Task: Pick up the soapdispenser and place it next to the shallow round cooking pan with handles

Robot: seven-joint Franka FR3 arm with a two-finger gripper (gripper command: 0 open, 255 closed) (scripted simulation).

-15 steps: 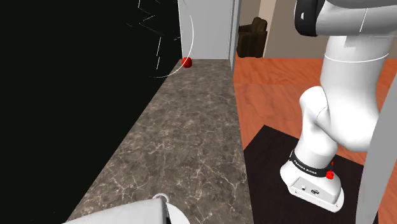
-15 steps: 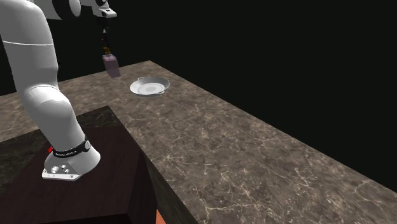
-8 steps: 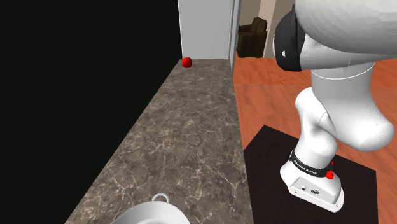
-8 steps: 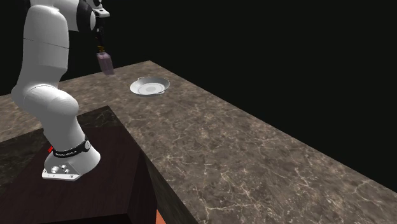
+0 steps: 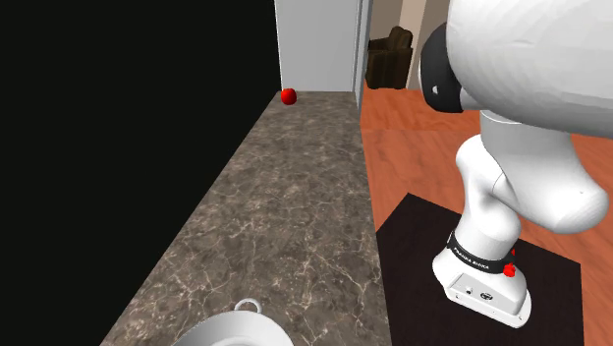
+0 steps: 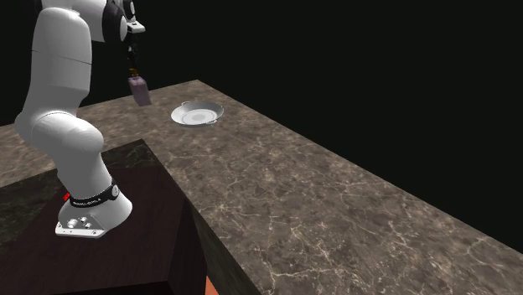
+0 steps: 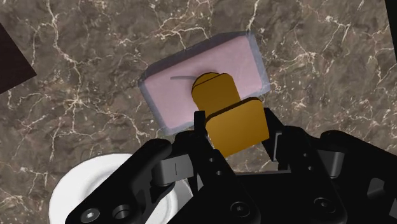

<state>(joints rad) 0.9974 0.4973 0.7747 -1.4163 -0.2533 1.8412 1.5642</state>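
The soap dispenser [image 6: 139, 90] has a pale pink, translucent body [image 7: 203, 79] and a golden pump head [image 7: 234, 124]. My gripper [image 7: 235, 137] is shut on that pump head, and the bottle hangs below it in the air over the marble counter [image 6: 318, 193]. The shallow round white pan [image 6: 199, 113] with small handles rests on the counter, to the dispenser's right in the second exterior view. In the wrist view the pan [image 7: 83, 191] lies beside the bottle, and its rim [image 5: 241, 329] shows at the shoulder view's bottom edge.
A small red ball [image 5: 288, 96] lies at the counter's far end by a grey wall. The arm's base stands on a dark stand [image 5: 422, 256] over an orange wood floor. A brown armchair [image 5: 388, 59] sits beyond. A black area borders the counter.
The arm has swung so that the held dispenser went a little to the second exterior view's left, then sank slightly. The grip is unchanged and the pan has not moved.
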